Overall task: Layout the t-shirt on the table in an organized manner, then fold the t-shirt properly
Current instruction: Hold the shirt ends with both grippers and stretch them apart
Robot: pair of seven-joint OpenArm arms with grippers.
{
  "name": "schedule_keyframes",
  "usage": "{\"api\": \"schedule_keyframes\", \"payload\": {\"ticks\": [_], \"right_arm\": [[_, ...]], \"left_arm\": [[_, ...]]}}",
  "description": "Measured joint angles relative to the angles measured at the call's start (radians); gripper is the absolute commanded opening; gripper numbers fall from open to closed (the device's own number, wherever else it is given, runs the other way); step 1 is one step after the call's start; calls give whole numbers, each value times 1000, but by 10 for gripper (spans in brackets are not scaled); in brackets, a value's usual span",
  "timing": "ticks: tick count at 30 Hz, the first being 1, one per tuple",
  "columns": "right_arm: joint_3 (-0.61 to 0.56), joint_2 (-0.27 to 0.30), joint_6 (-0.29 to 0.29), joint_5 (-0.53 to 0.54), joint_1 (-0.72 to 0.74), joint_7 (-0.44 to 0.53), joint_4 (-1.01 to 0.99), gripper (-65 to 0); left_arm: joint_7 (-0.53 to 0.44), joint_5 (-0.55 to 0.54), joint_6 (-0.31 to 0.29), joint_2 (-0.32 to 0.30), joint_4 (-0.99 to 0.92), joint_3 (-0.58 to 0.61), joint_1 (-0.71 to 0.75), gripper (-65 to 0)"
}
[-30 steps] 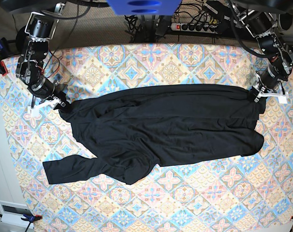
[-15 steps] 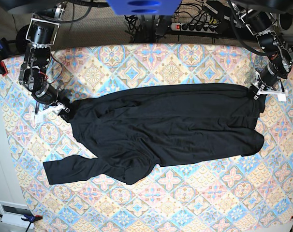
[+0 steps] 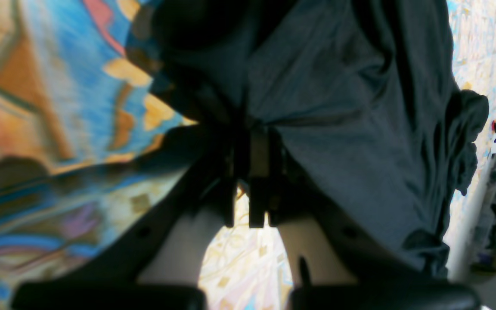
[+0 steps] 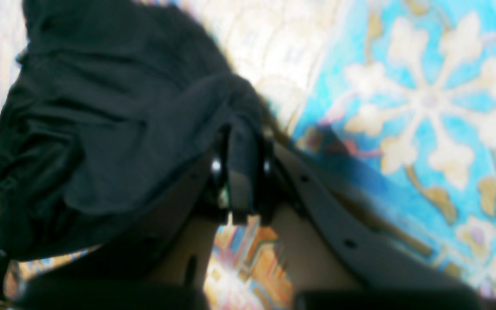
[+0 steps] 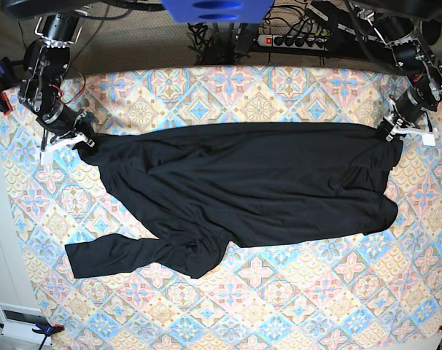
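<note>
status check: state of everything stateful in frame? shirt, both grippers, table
t-shirt: stretched across the table between both grippers, wrinkled, not folded; one sleeve trailing toward the near edge.
left gripper: shut on the shirt's edge at the base view's right.
right gripper: shut on the shirt's edge at the base view's left.
table: covered by patterned cloth, shirt lying on it.
</note>
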Motion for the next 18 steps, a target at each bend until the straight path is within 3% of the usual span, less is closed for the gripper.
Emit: {"api": "schedule_keyframes", "payload": {"ticks": [9, 13, 18], "right_arm": [[1, 1, 5, 8, -113, -5, 49, -647], [53, 0, 19, 20, -147, -4, 80, -646], [76, 2, 15, 10, -233, -6, 156, -646]], "left_arm": [[5, -68, 0, -63, 17, -61, 84, -650], [23, -67, 0, -87, 17, -82, 116, -650], [23, -73, -7, -85, 17, -84, 125, -650]]}}
